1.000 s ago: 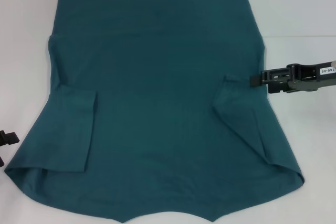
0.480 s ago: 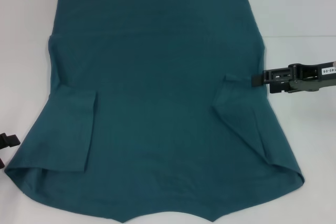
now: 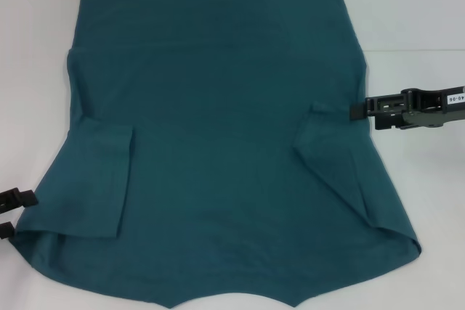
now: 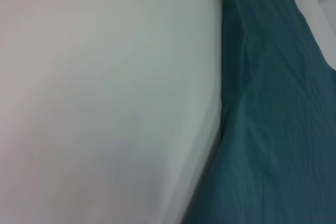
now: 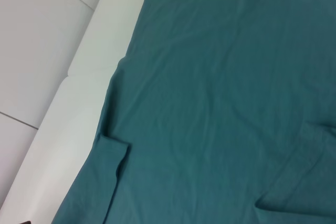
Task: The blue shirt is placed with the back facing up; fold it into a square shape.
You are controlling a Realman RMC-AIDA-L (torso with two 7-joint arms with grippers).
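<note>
Item one, the counter (image 3: pixel 414 5): we record a white surface that carries everything else and shows bare on the outer side of each gripper.

Item two, the blue shirt (image 3: pixel 218 128): we list it lying flat on the counter between the two grippers, plain side up. Both sleeves are folded inward onto the body, one just inward of the right gripper, the other just inward and slightly ahead of the left gripper. The far end carries a crosswise fold line. The near hem shows along the bottom of the head view.

Item three, the right gripper (image 3: pixel 354 109): we note it reaching in sideways, its dark tip right at the shirt's right edge beside the folded sleeve. It does not pinch the cloth, and we cannot tell how far apart its fingers stand.

Item four, the left gripper (image 3: pixel 13 212): we see two dark fingertips with a gap between them, beside the shirt's left lower edge, nothing held. Its wrist view shows shirt edge against counter.
</note>
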